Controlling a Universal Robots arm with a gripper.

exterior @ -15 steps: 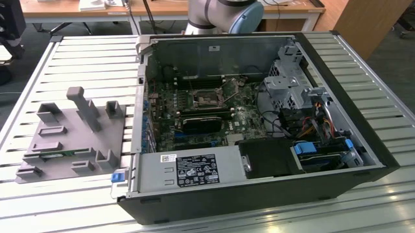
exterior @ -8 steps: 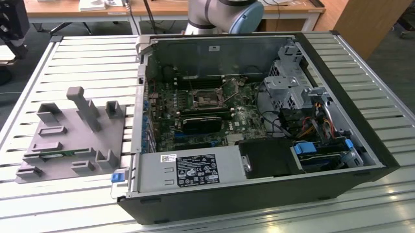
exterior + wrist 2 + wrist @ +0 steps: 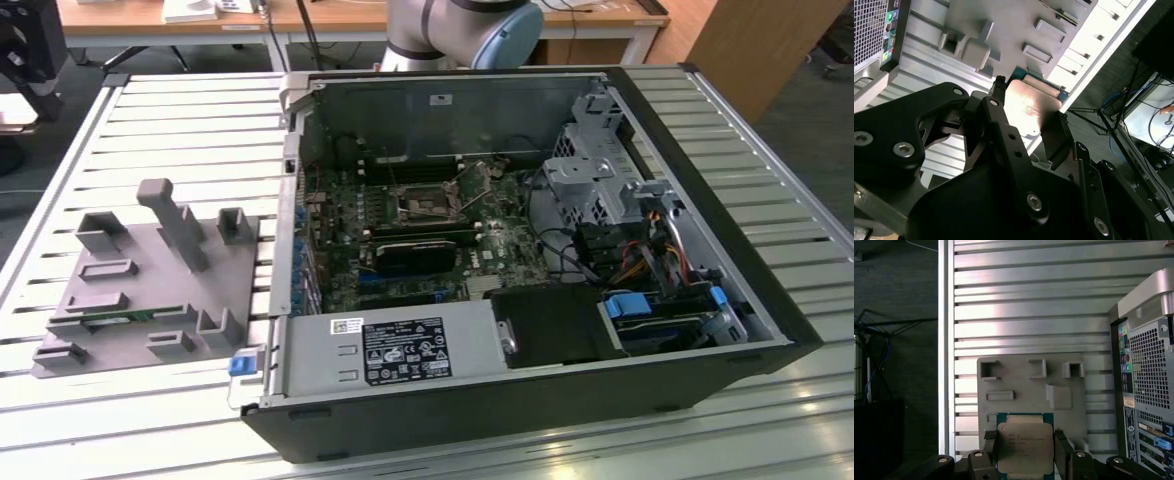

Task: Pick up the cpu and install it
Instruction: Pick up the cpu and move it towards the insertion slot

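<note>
The cpu, a flat square chip with a silvery top plate and a green rim, sits between my gripper's two black fingers, which press on its opposite edges. The gripper is shut on it. Behind the cpu lies the grey holder plate on the slatted table. In the second wrist view the cpu shows as a shiny plate held in the gripper, with the holder plate beyond it. In the exterior view the open computer case lies on its side, and the motherboard's empty socket sits near its middle.
The grey holder plate with upright posts stands at the exterior view's left of the case. Inside the case are a black block, a white-labelled power supply, drive cages and cables. The arm's base rises behind the case. The table edge is near.
</note>
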